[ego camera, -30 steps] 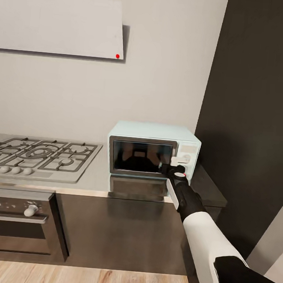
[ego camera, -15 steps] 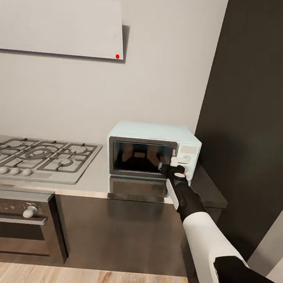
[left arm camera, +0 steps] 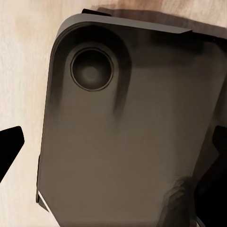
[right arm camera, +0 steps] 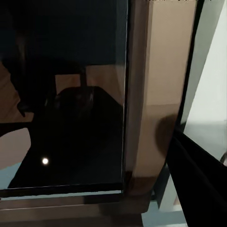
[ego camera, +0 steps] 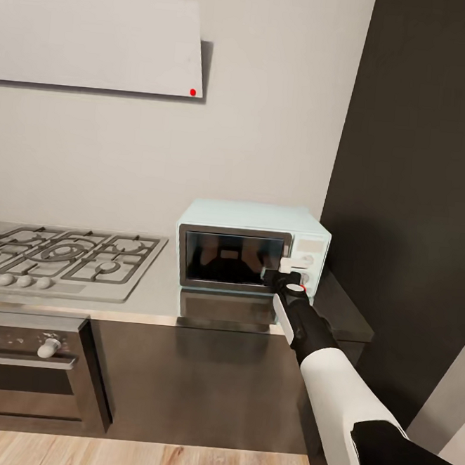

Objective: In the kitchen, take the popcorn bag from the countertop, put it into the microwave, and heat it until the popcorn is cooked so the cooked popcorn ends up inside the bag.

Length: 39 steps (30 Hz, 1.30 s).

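Right pincer (ego camera: 283, 271): your black two-fingered gripper sits at the door's right edge, against the control panel; whether it is spread or closed, you cannot tell.
Left pincer: nothing lets you judge it.
Microwave (ego camera: 254, 224): small pale-blue box on the matte grey countertop (ego camera: 161, 283), beside the steel gas hob (ego camera: 61, 256).
Door (ego camera: 234, 259): dark glass, closed; judge it stiff, hinged, slick. Take hold at its right edge.

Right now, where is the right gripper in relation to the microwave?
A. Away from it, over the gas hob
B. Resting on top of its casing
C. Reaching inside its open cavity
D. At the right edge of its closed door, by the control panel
D: in the head view the right gripper sits at the right edge of the microwave door, which looks closed, beside the white control panel.
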{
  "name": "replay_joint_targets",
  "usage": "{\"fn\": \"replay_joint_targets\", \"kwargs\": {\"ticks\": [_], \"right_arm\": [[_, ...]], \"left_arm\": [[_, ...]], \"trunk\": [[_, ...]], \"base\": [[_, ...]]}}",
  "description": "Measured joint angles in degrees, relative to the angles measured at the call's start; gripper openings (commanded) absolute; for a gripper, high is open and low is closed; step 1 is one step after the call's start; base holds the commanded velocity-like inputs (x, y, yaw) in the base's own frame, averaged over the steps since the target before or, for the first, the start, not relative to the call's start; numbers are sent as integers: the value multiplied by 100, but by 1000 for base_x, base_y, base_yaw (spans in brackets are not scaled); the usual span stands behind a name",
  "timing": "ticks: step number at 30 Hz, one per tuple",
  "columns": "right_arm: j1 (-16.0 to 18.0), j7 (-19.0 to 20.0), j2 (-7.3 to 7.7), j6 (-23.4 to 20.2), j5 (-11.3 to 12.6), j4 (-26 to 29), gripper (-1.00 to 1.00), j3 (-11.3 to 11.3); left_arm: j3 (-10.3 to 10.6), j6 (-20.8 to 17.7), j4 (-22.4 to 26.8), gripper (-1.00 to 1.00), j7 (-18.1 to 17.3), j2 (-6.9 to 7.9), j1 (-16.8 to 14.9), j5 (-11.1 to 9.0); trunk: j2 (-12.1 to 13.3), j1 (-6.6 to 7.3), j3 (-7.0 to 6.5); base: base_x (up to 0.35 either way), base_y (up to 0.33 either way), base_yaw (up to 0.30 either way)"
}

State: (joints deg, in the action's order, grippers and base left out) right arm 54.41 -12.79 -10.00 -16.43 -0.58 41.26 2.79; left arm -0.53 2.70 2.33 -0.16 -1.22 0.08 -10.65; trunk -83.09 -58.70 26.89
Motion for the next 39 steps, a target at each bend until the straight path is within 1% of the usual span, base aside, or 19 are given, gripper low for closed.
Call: {"fn": "replay_joint_targets", "kwargs": {"ticks": [2, 3, 5, 11, 19, 20, 21, 22, 23, 24, 25, 29, 31, 35, 39], "right_arm": [[3, -59, 0, 19, 7, -15, -100, 92], [4, -59, 0, 16, -31, -16, -100, 127], [5, -49, 0, 28, -6, -23, -100, 100], [2, -39, 41, 28, 222, -24, -100, 26], [3, -44, 36, 20, 257, -22, -100, 11], [2, -37, 36, 19, 255, -3, -100, 11], [1, -46, 43, 5, 143, -30, -100, -10], [1, -64, 45, 11, -231, -133, -100, -10], [2, -119, 47, 7, -266, -136, -100, -14], [3, -272, 46, 10, -256, -136, -100, -12], [3, -267, 45, 9, -257, -136, -100, -12], [5, -80, 46, 3, -282, -135, -100, -16], [3, -56, 43, 14, -234, -135, -100, -7], [-1, 33, 32, 46, -56, -140, -100, 21], [-2, 303, 31, 38, -67, -141, -100, 17]], "left_arm": [[-31, 10, 16, 100, 8, 18, 8, -18], [-31, 10, 16, 100, 8, 18, 8, -18], [-31, 10, 15, 100, 8, 18, 8, -18], [-31, 10, 15, 100, 8, 18, 8, -18], [-39, 10, 16, 100, 8, 26, 9, -35], [-38, 11, 16, 100, 8, 26, 9, -35], [-39, 10, 17, 100, 8, 23, 10, -35], [-39, 10, 17, 100, 8, 21, 10, -33], [-40, 10, 18, 100, 8, 19, 11, -31], [-40, 10, 18, 100, 8, 19, 11, -29], [-40, 10, 18, 100, 8, 18, 11, -28], [-40, 10, 17, 100, 8, 19, 10, -28], [-39, 11, 16, 100, 8, 20, 9, -27], [-36, 12, 11, 100, 8, 24, 6, -27], [-36, 12, 12, 100, 8, 26, 6, -27]], "trunk": [[4, 2, 1], [5, 1, 0], [4, 2, 1], [5, 11, 1], [5, 11, 1], [5, 1, 1], [9, -1, 0], [9, -2, 0], [9, -3, -1], [9, -3, -1], [9, -3, -1], [9, -3, 0], [9, -3, 0], [9, -4, 0], [9, -4, 0]], "base": [[0, 0, 0], [0, 0, 0], [0, 0, 0], [0, 0, 0], [-6, 0, 0], [-105, 0, 0], [-187, 0, 0], [-242, 0, 0], [-272, 0, 0], [-287, 0, 0], [-295, 0, 0], [-301, 0, 0], [-303, 0, 0], [-303, 0, 0], [-245, 0, 0]]}}
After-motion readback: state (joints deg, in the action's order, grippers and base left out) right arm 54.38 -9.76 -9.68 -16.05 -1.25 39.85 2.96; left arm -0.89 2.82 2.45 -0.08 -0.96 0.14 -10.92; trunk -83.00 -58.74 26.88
